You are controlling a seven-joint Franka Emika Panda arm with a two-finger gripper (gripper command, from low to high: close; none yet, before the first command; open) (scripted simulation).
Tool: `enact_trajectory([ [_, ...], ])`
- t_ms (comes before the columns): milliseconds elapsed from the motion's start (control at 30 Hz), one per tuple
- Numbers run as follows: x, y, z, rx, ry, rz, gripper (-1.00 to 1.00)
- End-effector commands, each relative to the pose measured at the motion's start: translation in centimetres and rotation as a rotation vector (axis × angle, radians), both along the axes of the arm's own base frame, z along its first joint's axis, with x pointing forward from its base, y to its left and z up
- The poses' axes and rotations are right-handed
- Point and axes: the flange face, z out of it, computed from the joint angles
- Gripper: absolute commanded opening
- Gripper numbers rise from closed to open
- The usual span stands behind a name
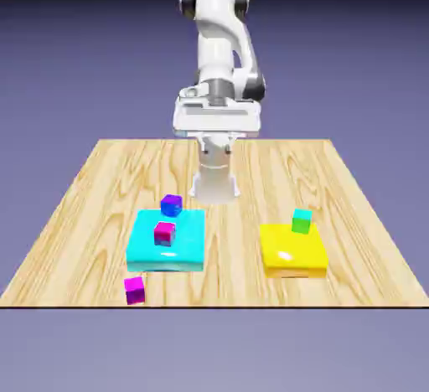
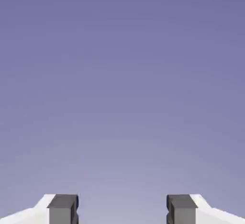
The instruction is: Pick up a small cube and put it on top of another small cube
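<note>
The small cube (image 1: pixel 134 289), magenta on top with purple sides, lies on the wood near the table's front edge, at the exterior view's left. Another small cube (image 1: pixel 302 220), cyan on top with a green side, rests on the back of a flat yellow block (image 1: pixel 292 252) at the exterior view's right. My gripper (image 2: pixel 122 209) is held high over the table's far side, well away from both cubes. In the hand view its grey fingertips (image 2: pixel 63 209) stand far apart with only the blue-violet backdrop between them. It is open and holds nothing.
A flat cyan block (image 1: pixel 167 244) lies left of centre, carrying a magenta-and-red cube (image 1: pixel 164 232) and, at its back edge, a blue-and-purple cube (image 1: pixel 171 205). The wooden table (image 1: pixel 243 172) ends just in front of the small cube.
</note>
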Motion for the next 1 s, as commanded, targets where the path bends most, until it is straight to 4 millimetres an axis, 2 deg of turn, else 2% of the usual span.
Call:
enact_trajectory([
  [0, 0.8, -0.5, -0.6, 0.002, 0.034, 0.003, 0.0],
  [233, 6.2, -4.6, -6.1, 0.004, 0.27, 0.031, 0.0],
  [467, 10.0, -9.0, -12.8, -0.011, 0.492, 0.07, 0.0],
  [733, 12.7, -14.2, -20.1, -0.053, 0.719, 0.129, 0.0],
  [967, 14.2, -18.4, -25.2, -0.116, 0.893, 0.196, 0.0],
])
